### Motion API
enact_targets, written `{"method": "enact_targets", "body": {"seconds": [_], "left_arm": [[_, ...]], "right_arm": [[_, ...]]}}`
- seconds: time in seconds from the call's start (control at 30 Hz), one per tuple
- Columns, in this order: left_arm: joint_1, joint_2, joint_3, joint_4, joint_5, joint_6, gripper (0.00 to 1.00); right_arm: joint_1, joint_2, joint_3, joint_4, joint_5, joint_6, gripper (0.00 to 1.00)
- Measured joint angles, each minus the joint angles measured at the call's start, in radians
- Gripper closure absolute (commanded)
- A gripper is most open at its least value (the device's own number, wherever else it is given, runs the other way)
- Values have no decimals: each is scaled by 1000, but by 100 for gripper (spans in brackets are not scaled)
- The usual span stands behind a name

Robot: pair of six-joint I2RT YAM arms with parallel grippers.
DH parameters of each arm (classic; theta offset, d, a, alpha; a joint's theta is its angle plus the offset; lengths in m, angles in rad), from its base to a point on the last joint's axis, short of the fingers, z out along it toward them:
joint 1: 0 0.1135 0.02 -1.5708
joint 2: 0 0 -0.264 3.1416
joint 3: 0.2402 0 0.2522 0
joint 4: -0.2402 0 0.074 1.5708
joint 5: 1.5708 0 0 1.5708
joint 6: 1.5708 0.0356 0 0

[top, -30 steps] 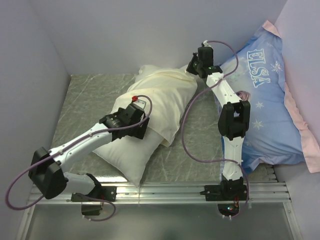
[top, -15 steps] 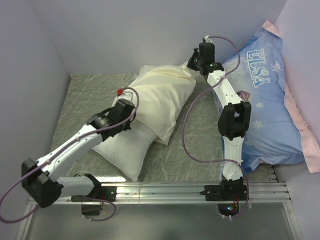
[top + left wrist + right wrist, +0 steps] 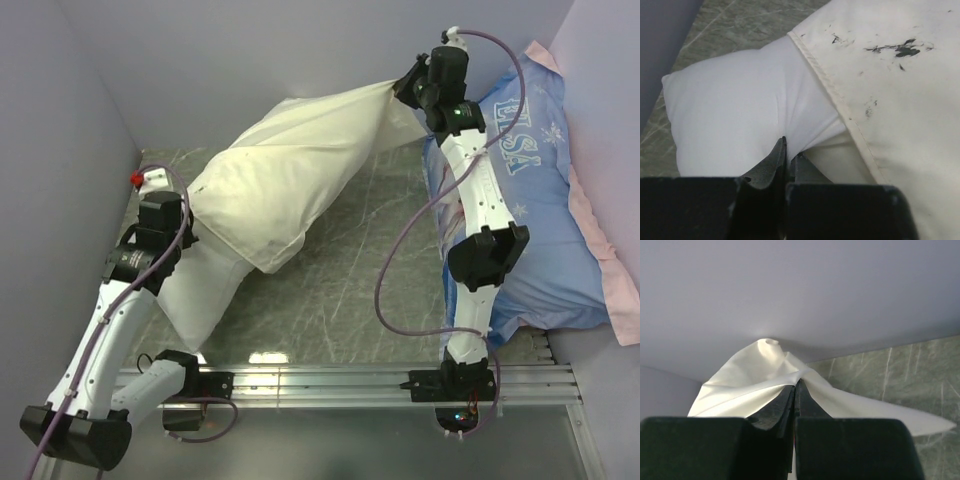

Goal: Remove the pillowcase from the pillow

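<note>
White pillow fabric is pinched between the pressed-together jaws of the left tool, the exposed end bulging just ahead of that tool on the desk. Beyond, the cream pillowcase stretches up to the right tool, which is clamped on its far end. Best to anchor left and draw the right tool straight away along the sleeve, steadily.

Left gripper has clamped the pillow and dragged it back left. Right gripper has hoisted the pillowcase up, stretching it taut.
</note>
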Motion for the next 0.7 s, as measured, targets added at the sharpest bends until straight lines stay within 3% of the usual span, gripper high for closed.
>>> {"method": "enact_targets", "body": {"seconds": [0.2,0.43,0.7], "left_arm": [[22,-17,-41,46,57,4,100],[141,-21,-93,113,192,-16,100],[256,-28,-103,183,357,-71,100]], "right_arm": [[-15,-120,-96,-2,12,11,100],[-91,-104,13,-132,-45,61,100],[-195,-203,-19,-158,-124,116,100]]}}
